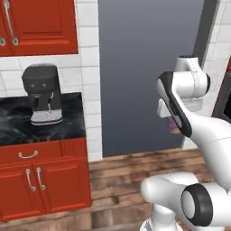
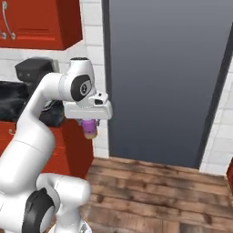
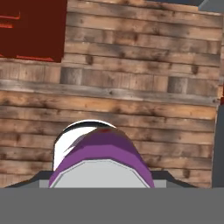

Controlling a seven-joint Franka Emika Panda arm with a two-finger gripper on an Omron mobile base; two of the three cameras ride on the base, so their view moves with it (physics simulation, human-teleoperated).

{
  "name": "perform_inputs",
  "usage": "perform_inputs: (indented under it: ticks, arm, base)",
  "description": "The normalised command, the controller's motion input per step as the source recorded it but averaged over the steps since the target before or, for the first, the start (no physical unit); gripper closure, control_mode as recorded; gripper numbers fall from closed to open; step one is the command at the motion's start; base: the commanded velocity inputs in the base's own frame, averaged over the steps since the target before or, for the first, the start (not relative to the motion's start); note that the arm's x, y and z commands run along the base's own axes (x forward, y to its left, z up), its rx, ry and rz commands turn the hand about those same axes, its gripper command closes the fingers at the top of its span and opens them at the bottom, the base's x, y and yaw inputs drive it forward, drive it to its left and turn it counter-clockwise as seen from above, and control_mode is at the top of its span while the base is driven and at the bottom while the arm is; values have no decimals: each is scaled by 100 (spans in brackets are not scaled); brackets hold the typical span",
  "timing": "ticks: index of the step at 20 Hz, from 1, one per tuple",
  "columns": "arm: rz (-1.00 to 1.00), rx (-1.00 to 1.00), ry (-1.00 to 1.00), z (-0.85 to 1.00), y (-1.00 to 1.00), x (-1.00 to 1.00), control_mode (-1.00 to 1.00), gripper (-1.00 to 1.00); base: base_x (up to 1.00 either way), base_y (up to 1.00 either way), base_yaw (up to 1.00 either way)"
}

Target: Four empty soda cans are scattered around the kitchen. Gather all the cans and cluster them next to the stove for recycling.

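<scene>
purple can carried in the tool above the wooden floor

the tool [image 2: 90,124] is closed on the purple can [image 2: 90,129], which is held in the air, hanging below the hand, in front of a grey door [image 2: 168,77]. a black coffee machine [image 1: 42,94] is seen on the desk [image 1: 27,126] to the left, over red cabinets [image 1: 40,180]. the floor [image 3: 131,100] lies beneath the can.
</scene>
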Motion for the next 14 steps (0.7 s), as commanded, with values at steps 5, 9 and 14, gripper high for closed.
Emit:
perform_inputs:
  ticks: [5, 9, 14]
  arm:
    - [0, 0, 0, 0, 0, 0, 100, 100]
    - [0, 0, 0, 0, 0, 0, 100, 100]
    - [0, 0, 0, 0, 0, 0, 100, 100]
  base:
    - [50, 100, 8]
    - [9, 100, 9]
    - [0, 100, 9]
